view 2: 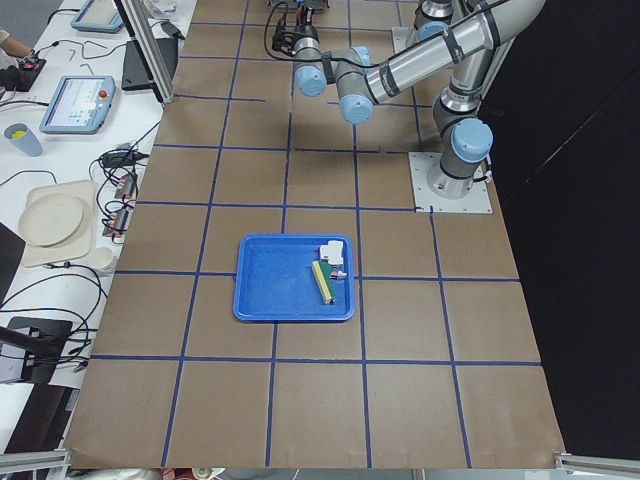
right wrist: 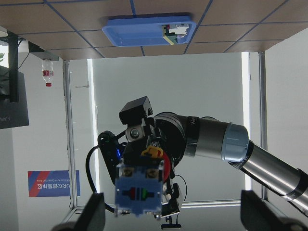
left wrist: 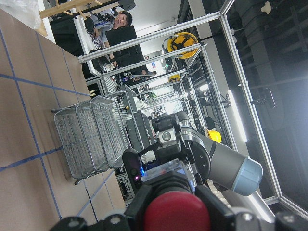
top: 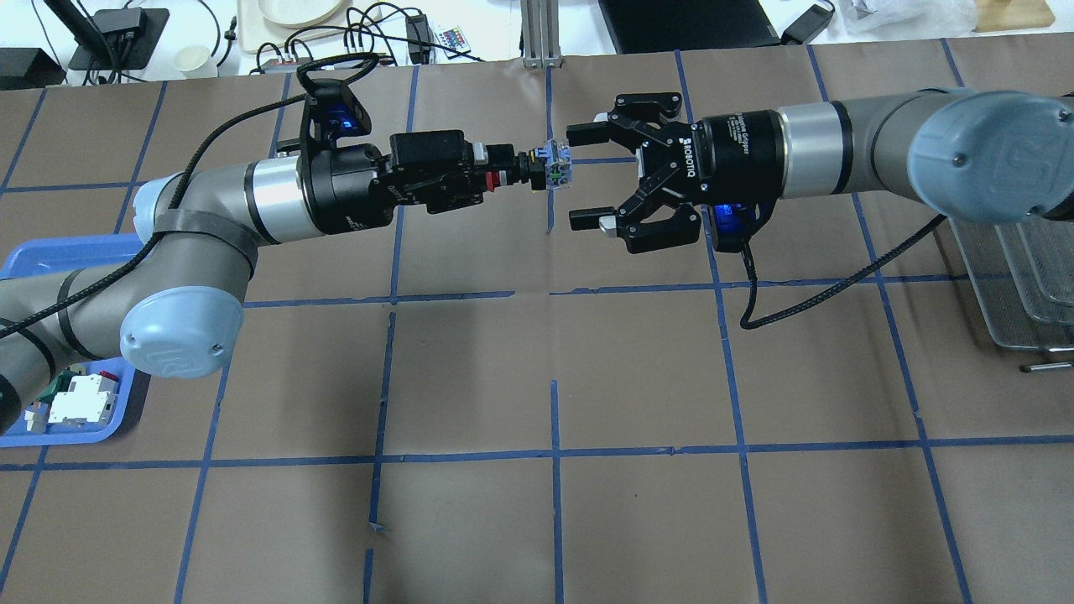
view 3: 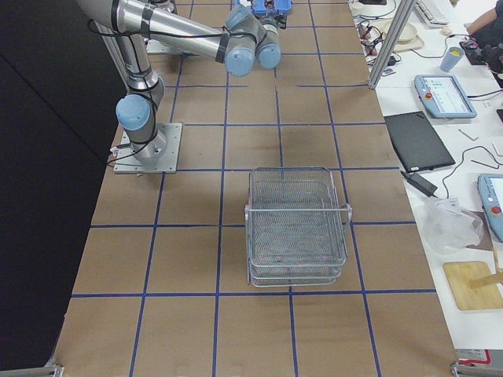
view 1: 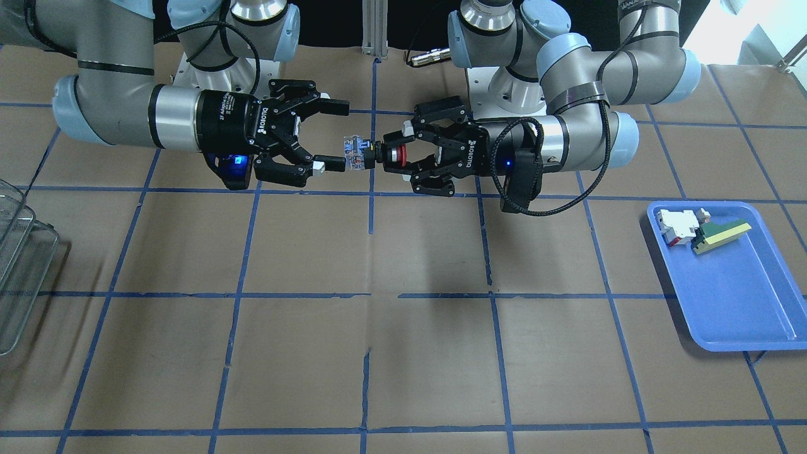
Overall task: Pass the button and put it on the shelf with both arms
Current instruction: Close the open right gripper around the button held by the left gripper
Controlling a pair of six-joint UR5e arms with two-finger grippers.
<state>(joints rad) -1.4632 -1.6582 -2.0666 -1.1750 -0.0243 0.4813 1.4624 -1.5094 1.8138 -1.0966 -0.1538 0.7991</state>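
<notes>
The button hangs in mid-air over the table's middle, red cap toward my left arm and clear rear block pointing at my right arm. My left gripper is shut on it around the cap and collar; it also shows in the overhead view. My right gripper is open wide, its fingertips just short of the rear block and not touching it. In the right wrist view the block sits between the spread fingers. The wire-mesh shelf stands on the table at my right end.
A blue tray at my left end holds a white-and-red switch block and a green-and-yellow wedge. The shelf's edge shows at the front view's left. Desks with tablets, cables and plates lie beyond the far edge.
</notes>
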